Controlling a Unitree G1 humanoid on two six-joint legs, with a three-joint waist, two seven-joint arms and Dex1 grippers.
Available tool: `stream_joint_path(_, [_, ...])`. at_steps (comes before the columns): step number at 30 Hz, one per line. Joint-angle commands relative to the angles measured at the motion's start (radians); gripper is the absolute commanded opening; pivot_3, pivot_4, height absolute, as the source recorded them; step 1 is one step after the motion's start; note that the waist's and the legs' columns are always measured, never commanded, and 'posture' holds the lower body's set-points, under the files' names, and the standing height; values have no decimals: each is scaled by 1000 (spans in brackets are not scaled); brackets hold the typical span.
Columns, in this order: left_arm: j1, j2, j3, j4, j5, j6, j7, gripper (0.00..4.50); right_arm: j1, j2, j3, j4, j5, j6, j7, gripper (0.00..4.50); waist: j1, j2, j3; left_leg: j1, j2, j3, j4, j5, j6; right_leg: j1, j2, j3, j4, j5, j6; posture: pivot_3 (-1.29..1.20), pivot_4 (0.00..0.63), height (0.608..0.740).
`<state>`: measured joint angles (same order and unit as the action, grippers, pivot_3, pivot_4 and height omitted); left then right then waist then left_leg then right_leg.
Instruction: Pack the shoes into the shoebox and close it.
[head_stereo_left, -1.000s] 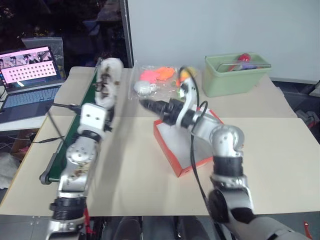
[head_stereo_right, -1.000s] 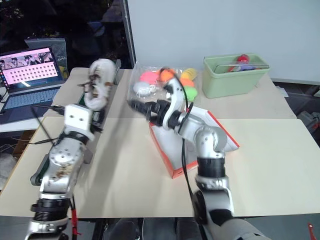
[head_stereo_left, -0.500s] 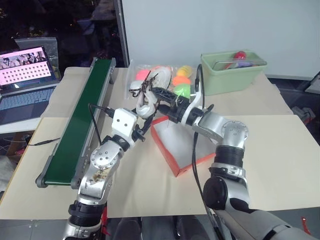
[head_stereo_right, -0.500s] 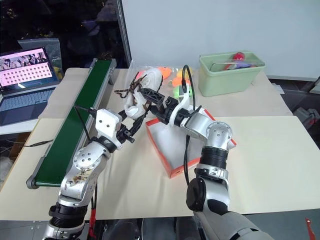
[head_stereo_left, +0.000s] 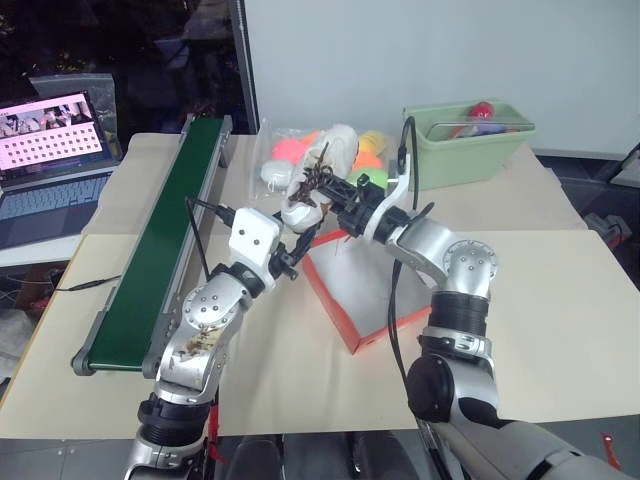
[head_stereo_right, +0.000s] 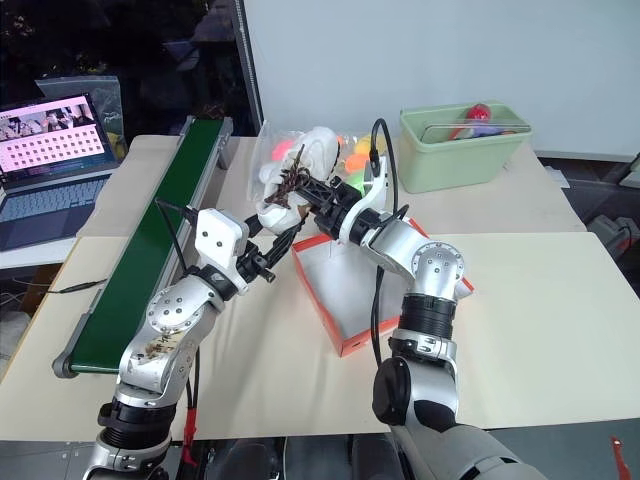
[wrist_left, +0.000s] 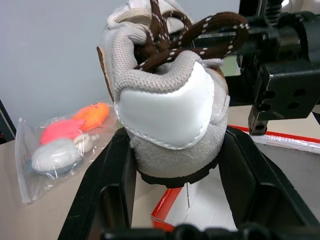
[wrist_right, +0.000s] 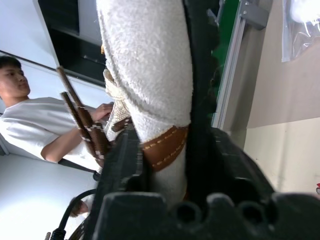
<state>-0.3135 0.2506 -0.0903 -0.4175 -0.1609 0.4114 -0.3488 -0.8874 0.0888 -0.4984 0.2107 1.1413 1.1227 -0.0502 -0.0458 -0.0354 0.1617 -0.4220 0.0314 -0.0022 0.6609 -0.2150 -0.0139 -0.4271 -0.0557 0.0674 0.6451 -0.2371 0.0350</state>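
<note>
Above shoebox (head_stereo_left: 352, 290): both pincers (wrist_left: 175, 165) (wrist_right: 165, 165) grasping shoe (head_stereo_right: 295, 175); right wrist view adds person (wrist_right: 30, 125).

We're in a robotics lab / test cell, not a home or shop. What shows it: a plain beige worktable (head_stereo_left: 560, 320) w/ a short green conveyor belt (head_stereo_left: 160, 250) bolted along one side, aluminium frame and all. A laptop (head_stereo_left: 55, 165) sits open on a side desk, screen showing a grid of small thumbnails. Props are laid out like test items: clear bag of plush toys (head_stereo_left: 300, 155), pale green bin (head_stereo_left: 465, 145) w/ odds and ends. Bare white wall panel (head_stereo_left: 430, 50) behind, dark glass next to it. Right wrist view catches a person (wrist_right: 30, 125) in a white T-shirt seated nearby.
</note>
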Motion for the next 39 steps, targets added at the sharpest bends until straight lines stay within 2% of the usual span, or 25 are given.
stream_joint_path(1, [-12, -2, -27, -28, -13, 29, -17, 2058, -7, 72, 25, -84, 113, -15, 7, 1045, 0, 0, 0, 0, 0, 0, 0, 0, 0, 0, 0, 0, 0, 0, 0, 0, 150, 729])
stream_joint_path(2, [-11, 2, -34, -29, -5, 31, -19, 2058, -6, 79, 23, -90, 131, -23, -2, 1045, 0, 0, 0, 0, 0, 0, 0, 0, 0, 0, 0, 0, 0, 0, 0, 0, 150, 729])
stream_joint_path(8, [-2, 38, -69, -39, 23, 4, -53, 4303, -4, 107, -1, -113, 186, -155, -80, 1034, 0, 0, 0, 0, 0, 0, 0, 0, 0, 0, 0, 0, -1, 0, 0, 0, 150, 729])
stream_joint_path(9, [-1, 38, -69, -40, 21, 2, -53, 4438, -5, 103, -1, -111, 195, -180, -92, 1034, 0, 0, 0, 0, 0, 0, 0, 0, 0, 0, 0, 0, -1, 0, 0, 0, 150, 729])
stream_joint_path(12, [21, 47, -46, -66, -5, 11, -62, 4438, -33, 31, -44, -61, 169, -300, -145, 1034, 1, 0, 0, 0, 0, 0, 0, 0, 0, 0, 0, 0, -2, 0, 0, 0, 150, 729])
stream_joint_path(14, [47, 65, -34, -77, -7, 12, -68, 4438, -33, -112, 17, -77, 66, -285, -105, 1034, 1, 1, 1, 0, 0, 0, 0, 0, 0, 1, 0, 0, -1, 0, 0, 0, 150, 729])
stream_joint_path(15, [61, 82, -30, -79, -4, 8, -79, 4438, -36, -214, 85, -91, -3, -224, -71, 1034, 2, 4, 2, 0, 0, 0, 0, 0, 0, 0, 0, 0, -1, 0, 0, 0, 150, 729])
stream_joint_path(18, [75, 107, -27, -72, -3, -7, -94, 4438, -72, -458, 240, -48, -65, 108, -72, 1034, 6, 7, 5, -1, -2, 1, 0, 0, 0, 0, -1, 0, -3, 0, 1, 0, 150, 729])
stream_joint_path(21, [73, 106, -36, -62, -2, -18, -95, 4438, -98, -561, 312, -23, -94, 252, -10, 1034, -1, 7, 5, -1, 0, 1, 0, 0, 0, 0, 0, 1, -4, 0, 1, 0, 150, 729])
stream_joint_path(24, [66, 100, -52, -31, 5, -44, -110, 4438, -99, -670, 458, 13, -169, 386, 98, 1034, -2, 7, 5, 0, 0, 1, -1, 0, 0, 0, 1, 2, -3, 0, 0, 0, 150, 729])
stream_joint_path(27, [66, 88, -67, -24, 9, -55, -111, 4438, -93, -736, 586, 16, -232, 417, 213, 1034, 3, 7, 5, 1, 0, 1, 0, 0, 1, 1, 1, 2, -3, 0, 0, 0, 150, 729])
stream_joint_path(29, [68, 80, -74, -22, 9, -60, -107, 4438, -86, -781, 717, 18, -304, 381, 312, 1034, 3, 7, 5, 0, -1, 1, 0, 0, 1, 1, 0, 2, -4, 0, 1, 0, 150, 729])
stream_joint_path(32, [75, 72, -80, -27, 11, -60, -101, 4438, -90, -810, 848, 48, -404, 305, 441, 1034, 3, 7, 5, 0, -1, 1, 0, 0, 1, 1, 0, 2, -5, 0, 1, 0, 150, 729])
stream_joint_path(39, [99, 70, -75, -52, 13, -52, -88, 4438, -152, -751, 1018, 233, -634, 111, 644, 1034, 1, 7, 5, 1, -1, 1, 1, 0, 1, 1, 0, 2, -3, 0, 1, 0, 150, 729])
